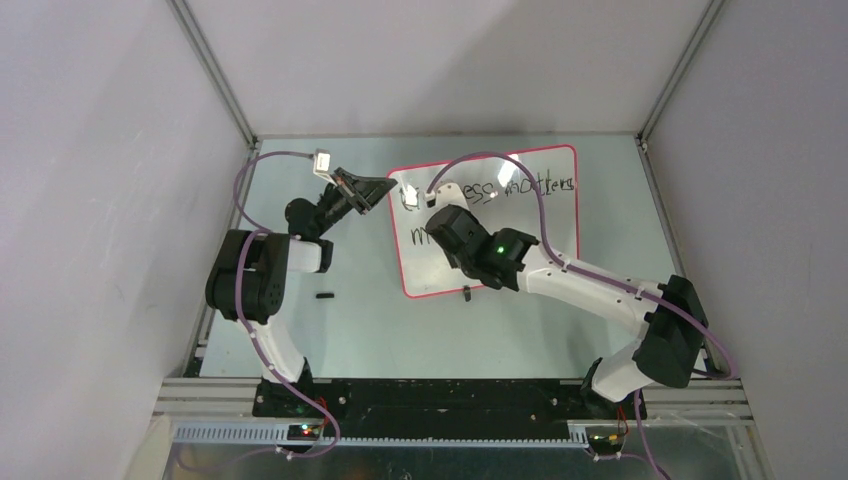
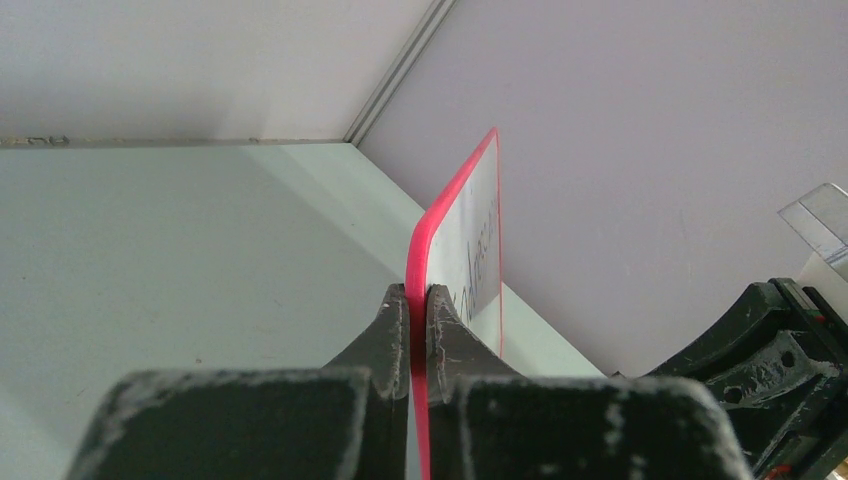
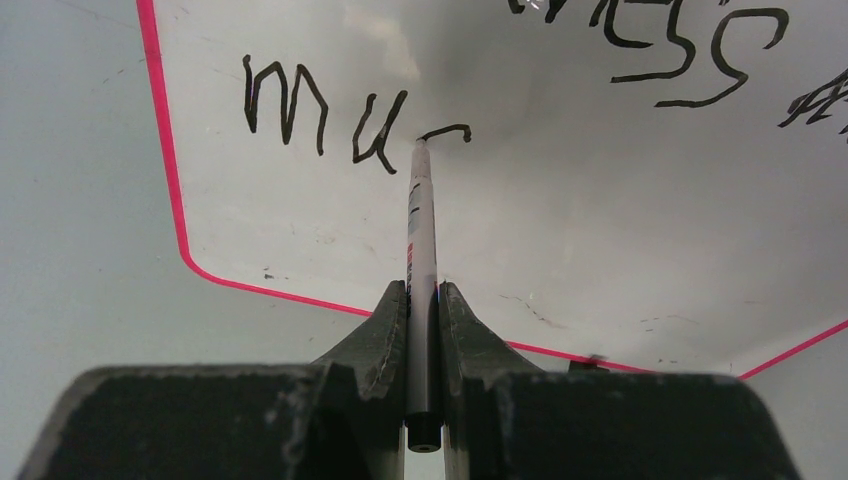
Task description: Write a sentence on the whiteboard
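The whiteboard (image 1: pixel 520 250), white with a red-pink rim, lies at the back of the table. My left gripper (image 1: pixel 386 189) is shut on its left rim (image 2: pixel 418 292), which runs between the two fingers in the left wrist view. My right gripper (image 3: pixel 422 288) is shut on a thin marker (image 3: pixel 421 240) with its tip touching the board. The sentence (image 1: pixel 530 187) reads "...ess matters" on the first line. The second line (image 3: pixel 320 115) reads "mu", with a short fresh stroke at the marker tip. The right arm (image 1: pixel 500 250) hides the middle of the first word from above.
A small black piece (image 1: pixel 323 296) lies on the pale green table (image 1: pixel 400 320) left of the board. A black clip foot (image 1: pixel 466 294) sits at the board's near edge. Grey walls close in the table on three sides. The right arm (image 2: pixel 770 390) shows in the left wrist view.
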